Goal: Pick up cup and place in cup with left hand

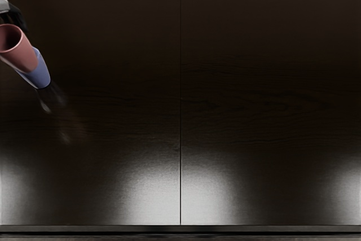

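Head view: we look down on a dark wooden table (pixel 113 111), with both cups close to its left side.
Pink cup (pixel 21 52): its mouth shows toward the picture's upper left, and its lower end overlaps the blue one; we cannot tell whether it sits inside or is just in front.
Blue cup (pixel 40 75): only its lower part shows, beyond the pink one; its rim is hidden from us.
Left hand (pixel 12 14): just behind the pink cup's mouth, partly cut off by the picture's edge; we cannot tell whether it is spread, closed or pinching the cup.
Step in hand: we judge this to be the placing, with the pink cup lined up over or into the blue.
Next move: if it is not seated, we would lower it gently along the blue cup's axis; if it is, we would let go and back off straight, since a sideways brush could tip both.
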Controlling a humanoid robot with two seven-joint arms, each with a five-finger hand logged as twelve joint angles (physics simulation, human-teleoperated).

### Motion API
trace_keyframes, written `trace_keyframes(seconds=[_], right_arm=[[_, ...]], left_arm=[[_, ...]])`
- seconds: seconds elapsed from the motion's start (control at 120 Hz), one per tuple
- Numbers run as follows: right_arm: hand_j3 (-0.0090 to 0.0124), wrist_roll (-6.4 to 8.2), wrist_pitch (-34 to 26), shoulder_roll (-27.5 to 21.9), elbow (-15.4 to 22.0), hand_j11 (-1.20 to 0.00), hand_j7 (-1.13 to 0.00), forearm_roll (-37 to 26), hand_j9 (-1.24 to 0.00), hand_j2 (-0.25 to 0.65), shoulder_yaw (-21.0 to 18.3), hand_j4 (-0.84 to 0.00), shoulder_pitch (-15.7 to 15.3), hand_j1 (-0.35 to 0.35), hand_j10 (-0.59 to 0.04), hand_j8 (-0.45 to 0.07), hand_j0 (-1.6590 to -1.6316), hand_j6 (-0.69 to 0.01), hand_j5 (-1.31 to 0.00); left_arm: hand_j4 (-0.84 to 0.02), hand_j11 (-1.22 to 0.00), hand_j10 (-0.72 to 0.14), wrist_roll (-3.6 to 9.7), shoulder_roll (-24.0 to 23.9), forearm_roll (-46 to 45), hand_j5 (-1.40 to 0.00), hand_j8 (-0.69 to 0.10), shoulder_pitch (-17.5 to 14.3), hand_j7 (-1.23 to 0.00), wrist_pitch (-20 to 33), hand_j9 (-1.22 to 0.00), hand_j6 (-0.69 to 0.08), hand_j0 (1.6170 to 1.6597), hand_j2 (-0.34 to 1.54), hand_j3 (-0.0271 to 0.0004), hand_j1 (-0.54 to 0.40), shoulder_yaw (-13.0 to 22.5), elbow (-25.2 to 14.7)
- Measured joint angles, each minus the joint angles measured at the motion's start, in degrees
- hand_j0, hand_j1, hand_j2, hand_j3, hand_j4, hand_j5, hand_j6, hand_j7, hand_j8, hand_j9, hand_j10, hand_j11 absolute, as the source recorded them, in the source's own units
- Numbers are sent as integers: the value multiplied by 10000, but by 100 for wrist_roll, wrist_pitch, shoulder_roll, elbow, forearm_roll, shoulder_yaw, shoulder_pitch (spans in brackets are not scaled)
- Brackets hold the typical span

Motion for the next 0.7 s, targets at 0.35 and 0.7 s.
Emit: trace_keyframes(seconds=[0.35,0.7], right_arm=[[0,0,-3,0,0,0,0,0,0,1,2,-3,1,-3491,-2,-4,-16581,-5,-1],[0,0,0,0,0,0,0,0,0,1,1,-4,0,-3491,-3,-4,-16581,-6,-1]], left_arm=[[-4899,-6559,-4943,-7,-178,-48,-6633,-3779,63,-6555,1,-6550,-3672,16575,3197,0,-1427,8,464],[-4927,-6471,-4926,-17,-429,-201,-6475,-3725,222,-6374,11,-6465,-3660,16580,3511,0,-1584,-1,854]])
